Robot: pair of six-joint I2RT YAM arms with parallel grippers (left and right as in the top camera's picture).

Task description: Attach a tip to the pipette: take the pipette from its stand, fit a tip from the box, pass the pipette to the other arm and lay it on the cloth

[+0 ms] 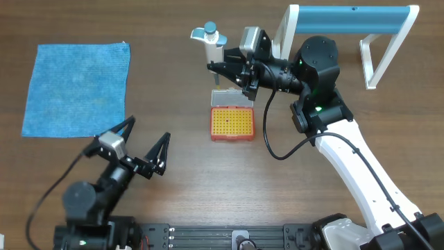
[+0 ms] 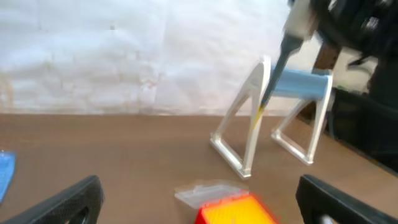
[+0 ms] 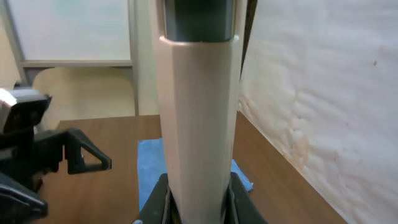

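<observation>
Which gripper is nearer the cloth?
Left. The left gripper sits open off a corner of the cloth; the right gripper holds the pipette by the box, farther off.

The white-and-black right arm (image 1: 347, 149) is showing small green lights (image 1: 318, 108) and trailing a looping black cable (image 1: 277, 158); the left arm (image 1: 90, 198) is ending in a black, triangular-fingered end effector (image 1: 150, 129).

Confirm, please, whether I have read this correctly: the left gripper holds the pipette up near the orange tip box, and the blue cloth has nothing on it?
Not quite: the top view shows the right gripper holding the pipette, while the left gripper is open and empty. The rest stands: the pipette is up near the orange tip box, and the blue cloth has nothing on it.
</observation>
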